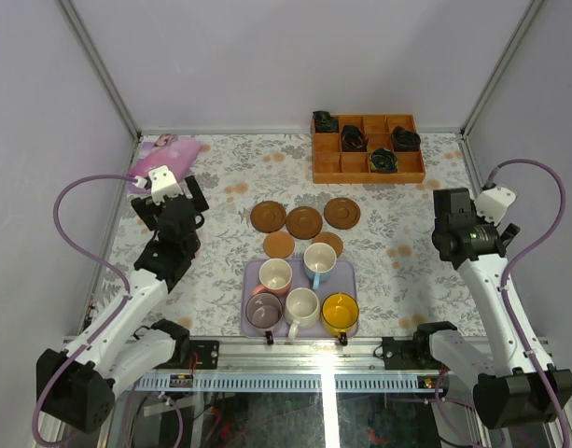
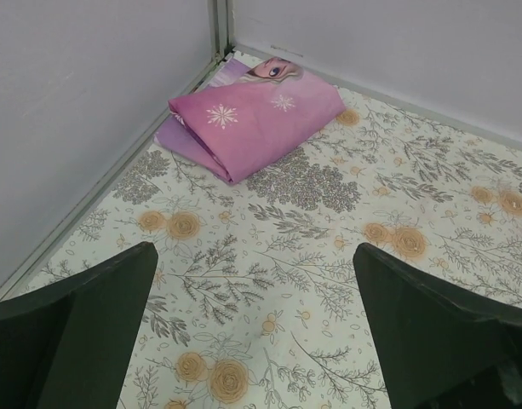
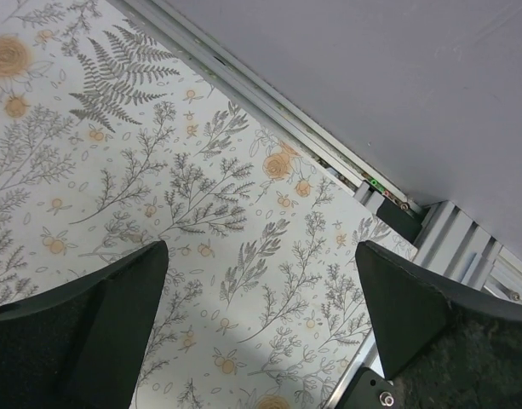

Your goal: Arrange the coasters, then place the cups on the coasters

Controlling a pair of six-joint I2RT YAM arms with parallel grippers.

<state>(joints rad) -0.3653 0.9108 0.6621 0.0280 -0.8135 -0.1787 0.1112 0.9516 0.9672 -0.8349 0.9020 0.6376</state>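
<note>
Several round brown coasters (image 1: 304, 222) lie loosely grouped on the floral tablecloth at mid-table. Just nearer, several cups stand on a lavender tray (image 1: 347, 276): pink (image 1: 275, 275), light blue (image 1: 320, 259), purple (image 1: 264, 310), white (image 1: 301, 305) and yellow (image 1: 340, 313). My left gripper (image 1: 171, 198) (image 2: 254, 251) hovers left of the coasters, open and empty over bare cloth, pointing at the far left corner. On the right side my right gripper (image 1: 458, 219) (image 3: 261, 247) is also open and empty, above the cloth near the table's edge. Neither wrist view shows a cup or coaster.
An orange-brown compartmented box (image 1: 368, 147) with black items sits at the back right. A folded pink cloth (image 1: 164, 157) (image 2: 252, 115) lies in the far left corner. Enclosure walls close in the left, back and right. A metal rail (image 3: 388, 204) runs along the edge by the right gripper.
</note>
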